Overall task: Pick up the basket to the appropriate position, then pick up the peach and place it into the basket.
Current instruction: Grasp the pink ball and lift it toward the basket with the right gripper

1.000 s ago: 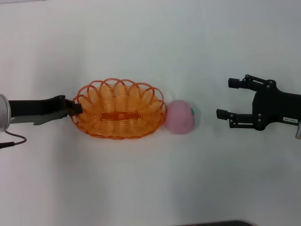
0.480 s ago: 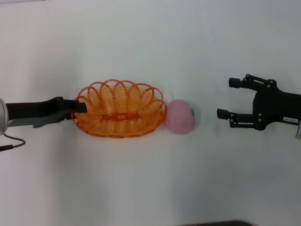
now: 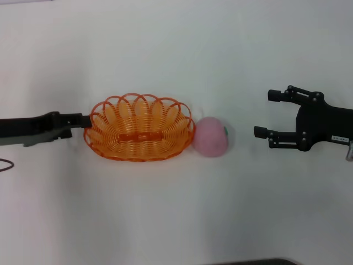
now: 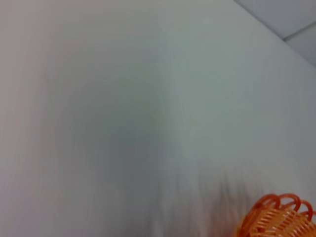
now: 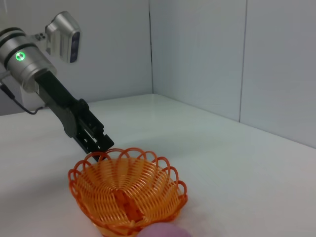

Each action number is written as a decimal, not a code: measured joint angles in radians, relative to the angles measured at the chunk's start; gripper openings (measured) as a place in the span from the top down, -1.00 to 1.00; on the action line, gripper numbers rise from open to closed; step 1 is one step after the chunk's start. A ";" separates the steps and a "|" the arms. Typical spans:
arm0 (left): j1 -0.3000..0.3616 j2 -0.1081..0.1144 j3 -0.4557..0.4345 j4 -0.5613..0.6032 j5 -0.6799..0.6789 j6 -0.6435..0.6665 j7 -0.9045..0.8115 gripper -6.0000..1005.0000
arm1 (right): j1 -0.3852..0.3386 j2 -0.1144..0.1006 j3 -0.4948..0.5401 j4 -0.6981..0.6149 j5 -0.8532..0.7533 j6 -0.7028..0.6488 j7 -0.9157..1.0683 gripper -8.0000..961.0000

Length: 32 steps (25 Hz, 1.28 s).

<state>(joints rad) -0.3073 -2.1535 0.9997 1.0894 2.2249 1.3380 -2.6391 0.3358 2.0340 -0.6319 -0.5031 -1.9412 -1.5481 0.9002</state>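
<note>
The orange basket (image 3: 138,134) sits on the white table, left of centre. It also shows in the left wrist view (image 4: 276,219) and the right wrist view (image 5: 126,192). The pale-pink peach (image 3: 210,137) rests against the basket's right end, and its top shows in the right wrist view (image 5: 163,230). My left gripper (image 3: 81,120) is at the basket's left rim, low over the table; it also shows in the right wrist view (image 5: 101,144). My right gripper (image 3: 263,114) is open and empty, to the right of the peach with a gap between them.
The white table (image 3: 176,210) spreads all around the basket and peach. Grey wall panels (image 5: 222,59) stand beyond the table. A dark cable (image 3: 5,164) lies at the left edge.
My left arm has drawn back to the left; its tip no longer reaches over the basket's rim. The basket shifted slightly and settled. The right arm and the peach have not moved.
</note>
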 joint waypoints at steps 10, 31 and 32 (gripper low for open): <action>-0.018 0.015 -0.110 0.012 0.001 0.052 0.158 -0.34 | 0.014 0.000 0.000 0.000 -0.002 0.019 0.004 -0.94; 0.009 -0.006 -0.240 -0.056 -0.101 0.255 0.964 -0.33 | 0.022 -0.001 0.000 -0.012 -0.006 0.022 0.000 -0.95; 0.015 -0.005 -0.240 -0.058 -0.100 0.261 0.993 -0.33 | 0.022 -0.001 0.000 -0.014 -0.006 0.022 0.001 -0.95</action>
<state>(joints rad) -0.2921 -2.1584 0.7593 1.0313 2.1246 1.5991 -1.6463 0.3574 2.0327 -0.6319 -0.5174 -1.9469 -1.5261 0.9010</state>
